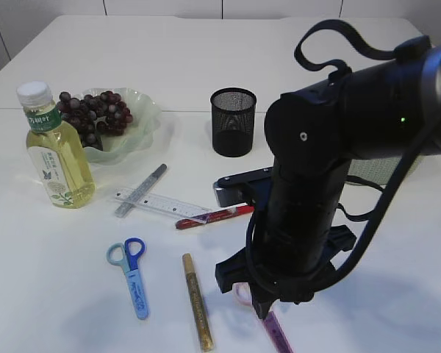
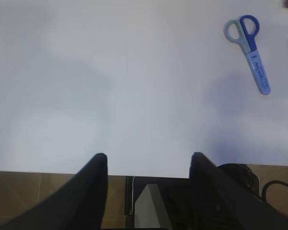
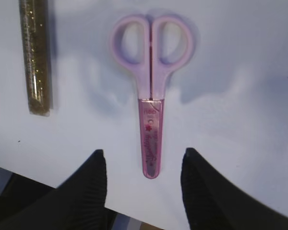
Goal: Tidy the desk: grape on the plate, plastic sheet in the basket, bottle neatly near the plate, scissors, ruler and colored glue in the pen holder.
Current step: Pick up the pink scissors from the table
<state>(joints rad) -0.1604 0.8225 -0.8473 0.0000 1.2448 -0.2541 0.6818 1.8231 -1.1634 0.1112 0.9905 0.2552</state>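
The right gripper hangs low over the white table with its two dark fingers spread apart and nothing clasped between them. Directly in the gap lies a pair of pink scissors, blades sheathed and pointing toward the wrist, handle loops away from it; the sheath tip sits between the fingertips, and whether either finger touches it cannot be told. Just to that gripper's left in its wrist view lies a gold glitter glue pen, apart from the scissors.

In the exterior view, the right arm blocks part of the pink scissors. Beyond the arm stands the black mesh pen holder, and farther off to the side are the clear ruler with a silver pen lying across it, a red pen, the blue scissors, the bottle of yellow drink and the grapes on the green glass plate.

The left gripper hovers at the table's near edge, its fingers likewise parted and empty, touching nothing. The blue scissors lie well ahead of it and to its right.
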